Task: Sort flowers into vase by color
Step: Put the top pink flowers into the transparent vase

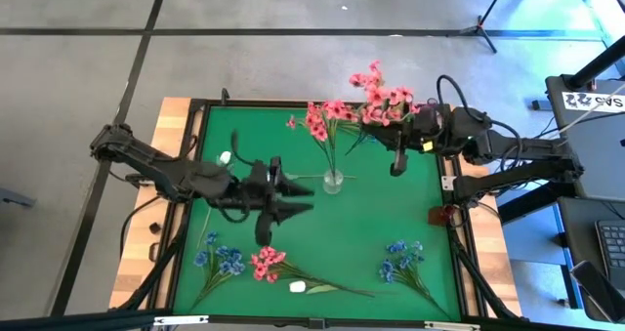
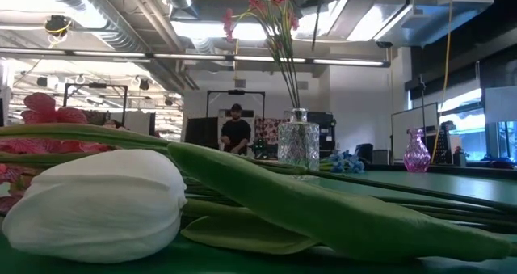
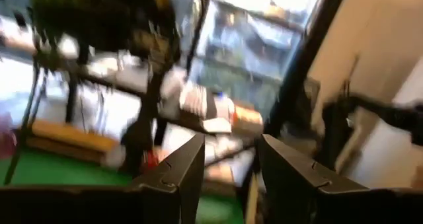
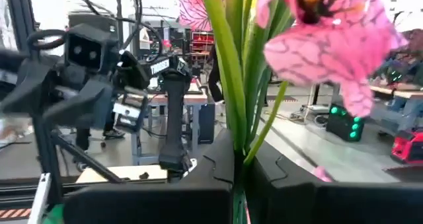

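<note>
A pink flower sprig (image 1: 383, 104) is held over the worktop's (image 1: 361, 224) far right edge by the right gripper (image 4: 239, 159), jaws closed on its green stems, while other pink blooms (image 1: 322, 119) stand in the glass vase (image 1: 333, 182) mid-worktop. Two blue sprigs (image 1: 217, 261), one pink sprig (image 1: 267, 263) and a white bud (image 1: 297, 286) lie along the near edge. The left gripper (image 1: 301, 198) hovers just left of the vase, jaws parted and empty.

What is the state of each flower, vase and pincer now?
Clear vase: upright, holds pink flowers.
Pink sprig: gripped by right pincer.
Left pincer: open, empty.
Blue sprigs: lying on mat.
Pink sprig on mat: lying.
White bud: lying.
</note>
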Available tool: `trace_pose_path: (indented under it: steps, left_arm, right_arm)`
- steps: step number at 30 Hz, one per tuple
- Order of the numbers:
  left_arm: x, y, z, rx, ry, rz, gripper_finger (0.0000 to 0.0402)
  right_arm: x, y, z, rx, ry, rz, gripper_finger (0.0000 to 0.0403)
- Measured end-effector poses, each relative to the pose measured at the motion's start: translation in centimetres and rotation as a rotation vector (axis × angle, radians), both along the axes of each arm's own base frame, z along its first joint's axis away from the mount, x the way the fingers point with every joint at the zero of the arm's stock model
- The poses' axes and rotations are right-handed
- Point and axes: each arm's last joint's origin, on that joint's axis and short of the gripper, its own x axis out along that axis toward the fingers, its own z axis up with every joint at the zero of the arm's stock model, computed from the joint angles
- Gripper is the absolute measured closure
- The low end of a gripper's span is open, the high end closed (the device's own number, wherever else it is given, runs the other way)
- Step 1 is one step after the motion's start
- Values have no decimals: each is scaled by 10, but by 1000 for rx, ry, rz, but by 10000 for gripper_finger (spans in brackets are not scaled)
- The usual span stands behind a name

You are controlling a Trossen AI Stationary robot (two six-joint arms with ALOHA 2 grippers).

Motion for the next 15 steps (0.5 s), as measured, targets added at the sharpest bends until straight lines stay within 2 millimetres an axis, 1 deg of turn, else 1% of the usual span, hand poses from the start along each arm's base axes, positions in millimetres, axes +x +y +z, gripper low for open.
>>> trace_pose_path:
  steps: [3,6,10,15]
  left_arm:
    - [-2,1,0,-16,18,-11,260]
    - [-6,2,-1,16,54,-58,260]
    - [-13,6,0,32,94,-86,260]
    - [-18,10,1,49,117,-84,260]
  right_arm:
    - [-3,0,-6,37,-3,5,394]
    - [-1,1,-17,60,-30,20,396]
    - [3,0,-40,95,-86,27,396]
    - [6,-1,-69,115,-76,-9,396]
